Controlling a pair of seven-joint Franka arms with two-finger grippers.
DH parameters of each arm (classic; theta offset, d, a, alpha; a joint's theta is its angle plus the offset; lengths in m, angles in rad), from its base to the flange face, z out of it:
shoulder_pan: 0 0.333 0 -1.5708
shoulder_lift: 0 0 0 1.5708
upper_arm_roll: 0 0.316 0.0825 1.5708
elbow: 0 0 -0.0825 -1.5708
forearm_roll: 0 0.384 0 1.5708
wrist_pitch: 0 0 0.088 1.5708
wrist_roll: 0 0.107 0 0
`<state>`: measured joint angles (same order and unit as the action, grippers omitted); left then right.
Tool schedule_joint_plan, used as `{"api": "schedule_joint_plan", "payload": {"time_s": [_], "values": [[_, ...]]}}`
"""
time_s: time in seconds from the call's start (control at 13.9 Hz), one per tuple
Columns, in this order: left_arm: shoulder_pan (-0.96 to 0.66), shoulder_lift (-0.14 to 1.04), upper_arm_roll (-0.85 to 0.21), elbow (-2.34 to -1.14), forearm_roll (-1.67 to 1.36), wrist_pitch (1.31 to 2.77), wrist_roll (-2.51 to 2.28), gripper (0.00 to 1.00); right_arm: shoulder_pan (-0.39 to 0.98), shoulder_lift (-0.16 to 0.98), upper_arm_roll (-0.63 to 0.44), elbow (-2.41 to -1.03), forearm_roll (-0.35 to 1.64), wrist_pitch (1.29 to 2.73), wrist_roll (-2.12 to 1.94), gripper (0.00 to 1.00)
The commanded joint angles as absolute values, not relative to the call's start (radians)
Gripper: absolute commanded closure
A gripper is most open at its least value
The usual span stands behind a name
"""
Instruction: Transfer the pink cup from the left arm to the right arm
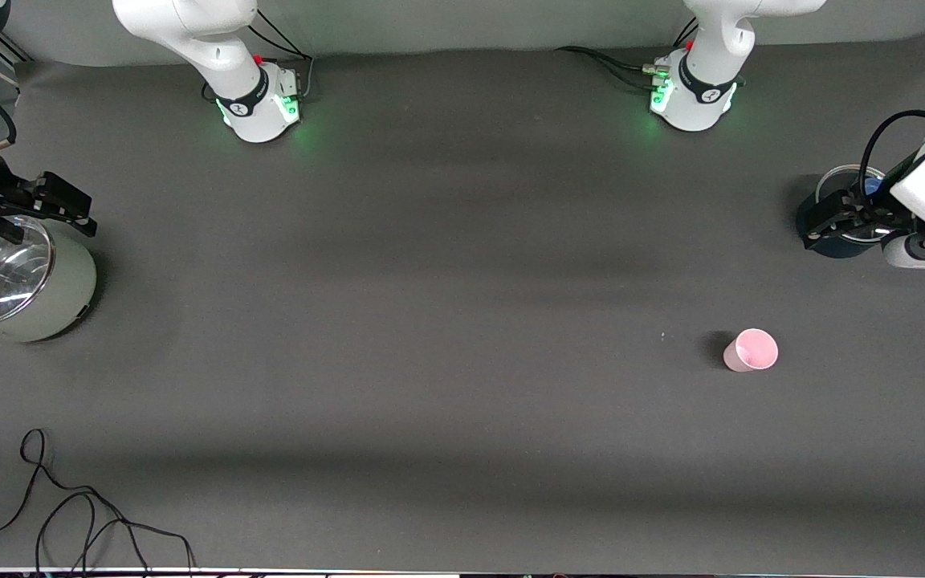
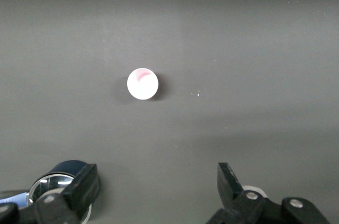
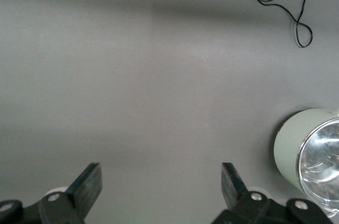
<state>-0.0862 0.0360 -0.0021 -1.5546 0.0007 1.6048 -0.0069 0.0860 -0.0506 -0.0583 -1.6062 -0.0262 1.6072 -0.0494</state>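
Observation:
The pink cup (image 1: 750, 350) stands upright on the dark table toward the left arm's end, alone, with nothing touching it. In the left wrist view the pink cup (image 2: 142, 84) shows as a pale round rim well clear of the fingers. My left gripper (image 1: 824, 218) hovers over a dark blue pot at the table's end, open and holding nothing; the left gripper (image 2: 158, 179) has bare table between its fingers. My right gripper (image 1: 77, 210) waits open over a pale green pot at the right arm's end. The right gripper (image 3: 160, 178) is also open and holds nothing.
A dark blue pot (image 1: 844, 233) with a glass lid sits under the left gripper; the dark blue pot (image 2: 58, 177) shows by one finger. A pale green pot (image 1: 25, 281) with a glass lid, the pale green pot (image 3: 302, 147), stands at the right arm's end. A black cable (image 1: 69, 514) lies near the front edge.

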Motion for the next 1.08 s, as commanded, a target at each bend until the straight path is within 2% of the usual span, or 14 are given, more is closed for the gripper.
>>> {"api": "schedule_joint_plan", "payload": {"time_s": [0.0, 0.79, 1.01], "values": [[-0.101, 0.046, 0.006, -1.526, 0.011, 1.592, -0.002, 0.00, 0.091, -0.040, -0.060, -1.578, -0.049, 1.585, -0.057, 0.00], [-0.091, 0.063, 0.008, -1.513, 0.012, 1.595, 0.001, 0.00, 0.083, -0.044, -0.055, -1.611, -0.046, 1.585, -0.058, 0.00], [-0.048, 0.106, 0.012, -1.448, -0.008, 1.588, 0.218, 0.00, 0.095, -0.035, -0.055, -1.603, -0.048, 1.582, -0.054, 0.00]]}}
